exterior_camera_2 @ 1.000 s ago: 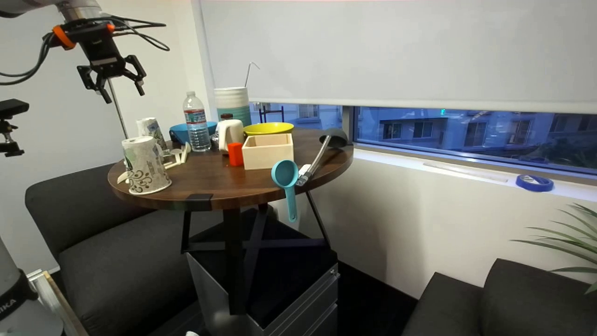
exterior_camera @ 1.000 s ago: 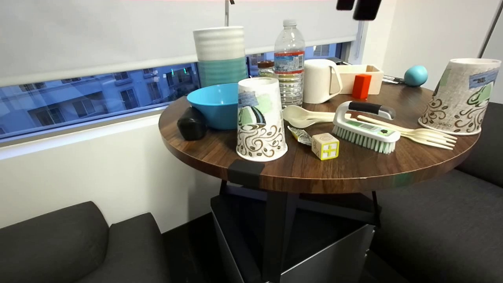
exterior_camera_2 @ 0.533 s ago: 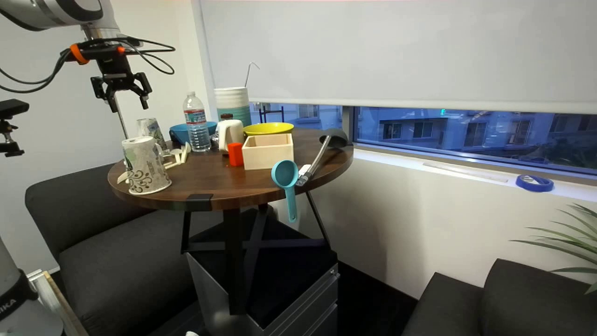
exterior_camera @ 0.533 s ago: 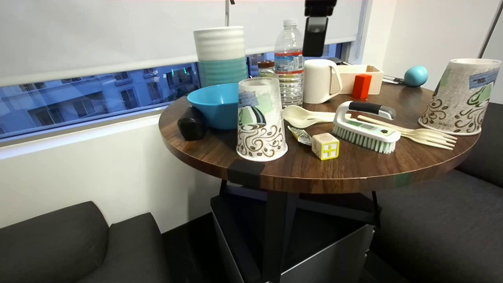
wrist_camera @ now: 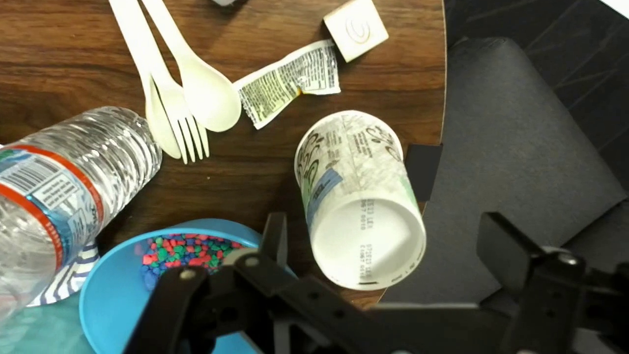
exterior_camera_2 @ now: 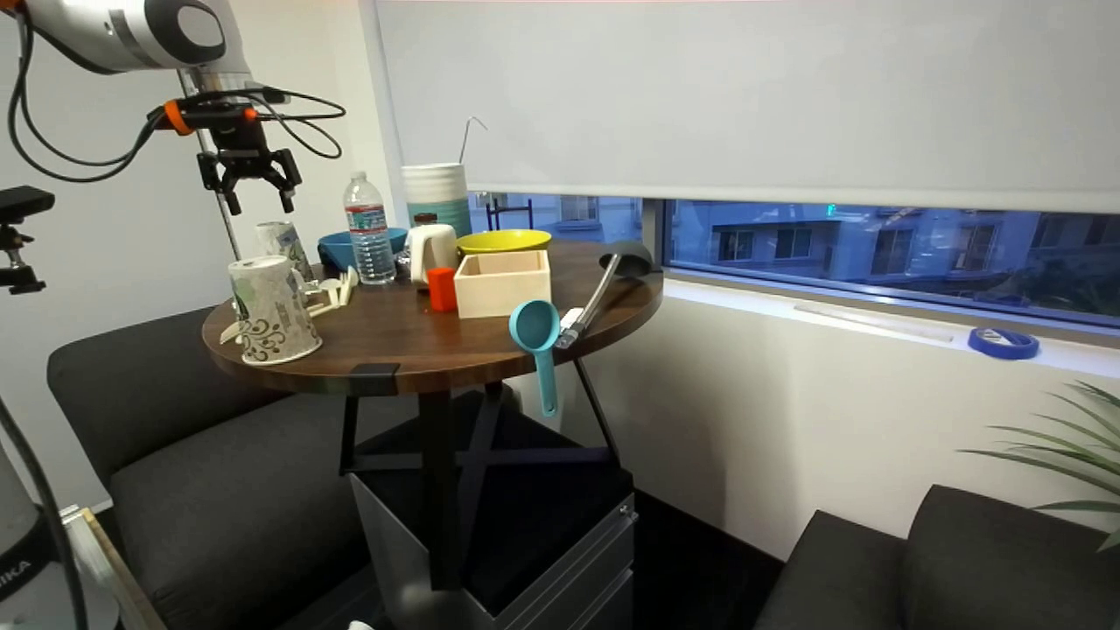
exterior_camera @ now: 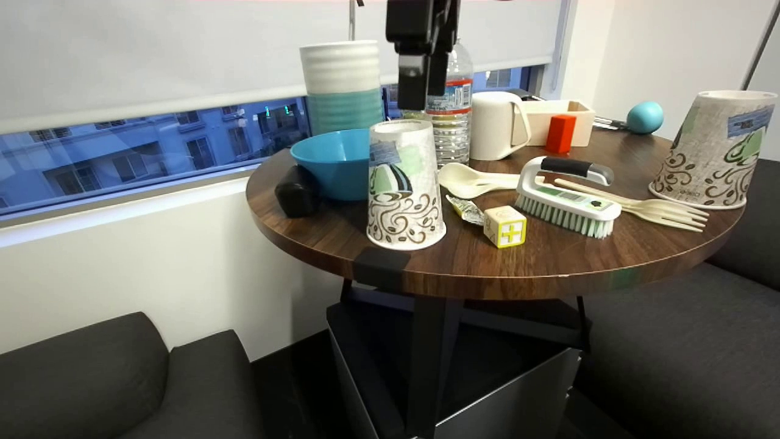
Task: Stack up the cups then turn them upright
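Black two-finger hand [exterior_camera_2: 261, 206], spread wide, has moved above the swirly round white paper cup [wrist_camera: 358, 199]; stacking may start soon.

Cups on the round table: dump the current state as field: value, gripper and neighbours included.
cup 1: upside down on the table, by the blue bowl
cup 2: upside down near the table's edge
stacked: no, the cups stand apart
turned upright: neither
gripper: open above cup 1, holding nothing
bowl contents: red, green and blue pebbles
near cup 1: wrapper, block
also on table: bottle, brush, mug, wooden box
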